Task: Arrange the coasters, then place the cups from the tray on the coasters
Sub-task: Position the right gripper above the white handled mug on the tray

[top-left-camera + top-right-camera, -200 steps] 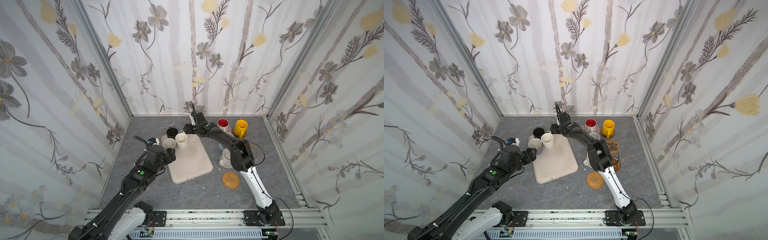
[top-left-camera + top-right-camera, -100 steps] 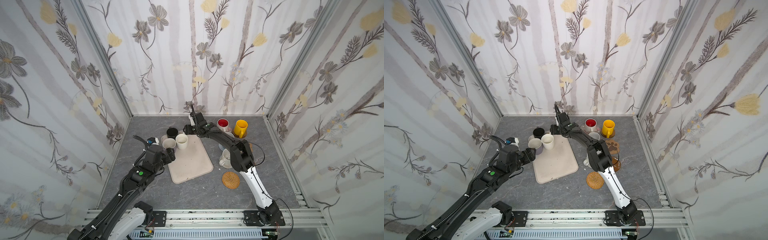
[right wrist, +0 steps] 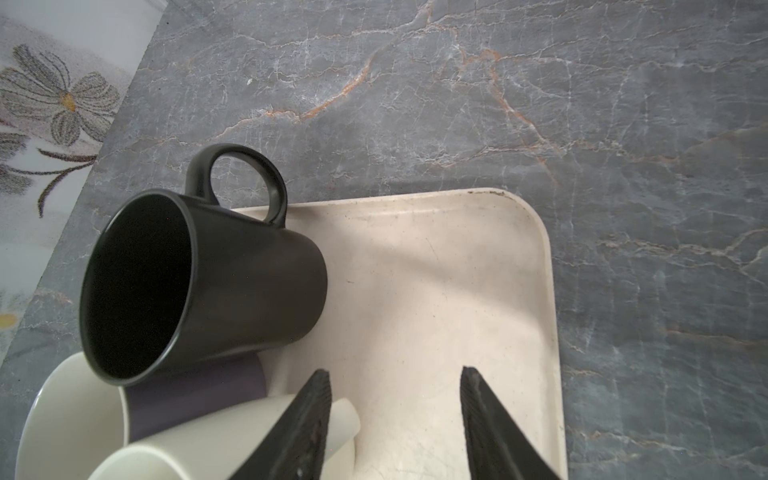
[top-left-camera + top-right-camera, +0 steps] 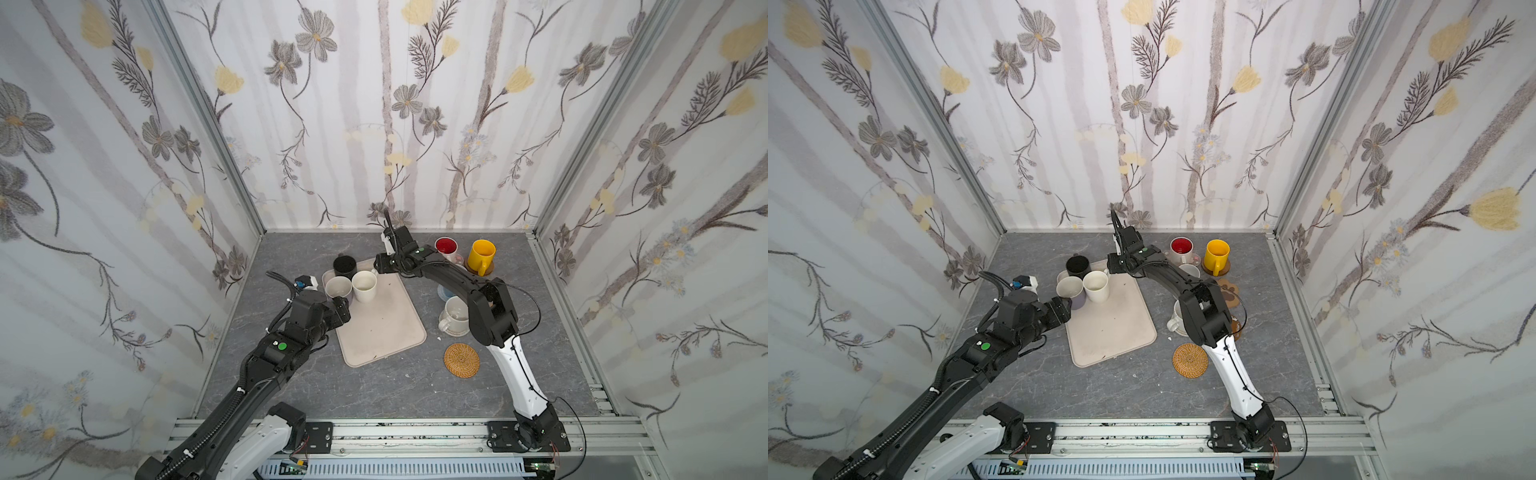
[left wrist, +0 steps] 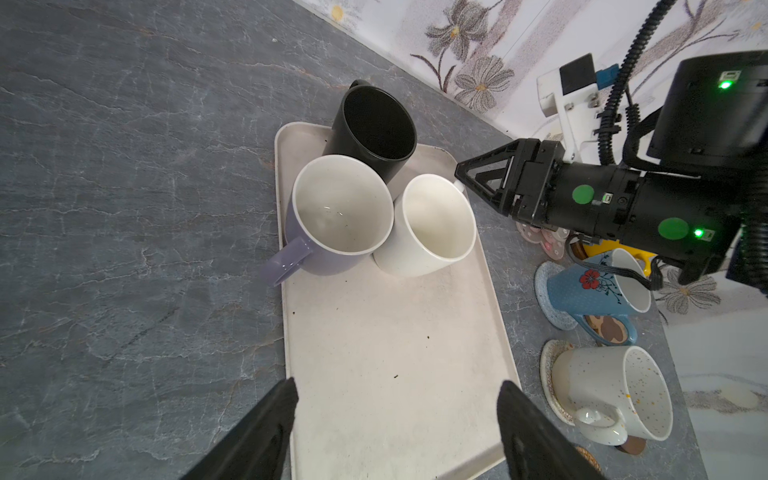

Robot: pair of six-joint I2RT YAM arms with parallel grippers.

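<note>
Tray (image 4: 382, 332) in middle of table (image 4: 374, 390). Three mugs at its far left corner, touching each other: black mug (image 4: 344, 266), lavender mug (image 4: 338, 287), plain cream mug (image 4: 364, 286).
Left gripper (image 5: 397, 384) at tray left edge, fingers spread wide, holding nothing.
Right gripper (image 3: 395, 371) at tray far edge, jaws parted, not clamped; plain cream mug handle just beside one finger.
Yellow mug (image 4: 481, 255) on brown coaster (image 4: 490, 270), far right.

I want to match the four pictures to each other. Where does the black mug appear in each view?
In a top view: black mug on the far left corner of the tray.
In a top view: black mug, same corner.
Left wrist view: black mug behind the lavender mug and cream mug.
Right wrist view: black mug, handle over the tray's rim.
Shared landmark: the beige tray, seen in all four.
</note>
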